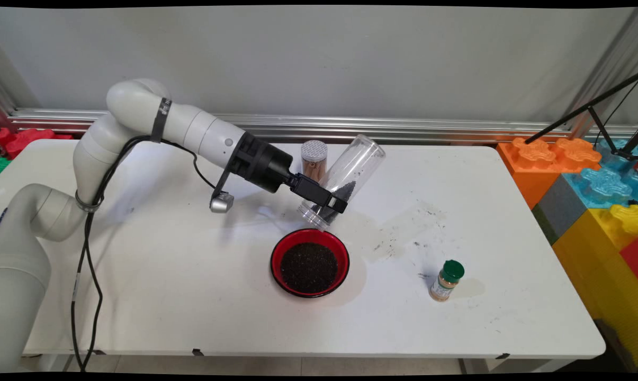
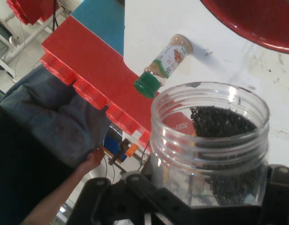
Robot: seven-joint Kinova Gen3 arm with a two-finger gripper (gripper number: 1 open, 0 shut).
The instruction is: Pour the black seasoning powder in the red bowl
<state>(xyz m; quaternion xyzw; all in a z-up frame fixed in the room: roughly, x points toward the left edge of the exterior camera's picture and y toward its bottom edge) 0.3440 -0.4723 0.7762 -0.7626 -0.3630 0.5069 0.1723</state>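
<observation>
My gripper (image 1: 328, 201) is shut on a clear plastic jar (image 1: 357, 163), gripping it close to its threaded mouth. The jar is tilted, mouth down and to the left, base up to the right. Its mouth hangs just above the far rim of a red bowl (image 1: 274, 260), which is filled with dark grains (image 1: 308, 267). More dark grains (image 2: 220, 123) lie inside the jar (image 2: 208, 150), near the mouth, in the hand view. That view also shows the gripper (image 2: 201, 199) clasping the jar from both sides and the bowl (image 2: 262, 26) at its top right.
A spice bottle with a green cap (image 1: 447, 280) stands right of the bowl. A shaker with a grey perforated lid (image 1: 314, 159) stands behind the gripper. Spilled grains (image 1: 403, 235) dot the table. Large coloured blocks (image 1: 589, 180) flank the right edge.
</observation>
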